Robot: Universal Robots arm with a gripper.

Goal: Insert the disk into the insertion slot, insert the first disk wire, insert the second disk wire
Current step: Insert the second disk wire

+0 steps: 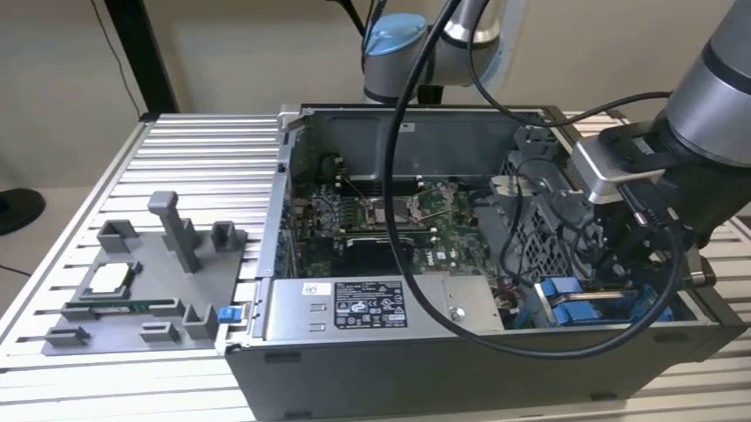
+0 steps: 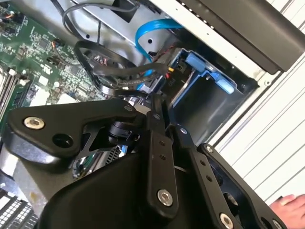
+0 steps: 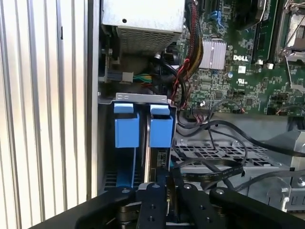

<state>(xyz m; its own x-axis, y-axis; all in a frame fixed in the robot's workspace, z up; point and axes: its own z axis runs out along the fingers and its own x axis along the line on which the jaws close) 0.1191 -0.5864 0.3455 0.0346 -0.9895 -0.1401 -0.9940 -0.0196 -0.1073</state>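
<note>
The arm (image 1: 716, 97) reaches down from the exterior view's right into the open computer case (image 1: 470, 369), its wrist bent over the corner near the drive bay. The claw (image 3: 164, 191) hangs just above the drive slot (image 3: 107, 143), where blue rails (image 3: 126, 126) stand side by side. In the first wrist view its fingers (image 3: 152, 205) are drawn close together around a thin upright edge; I cannot tell whether this is the disk. A blue cable (image 2: 147, 31) loops near the slot, beside the green motherboard (image 3: 248, 71).
</note>
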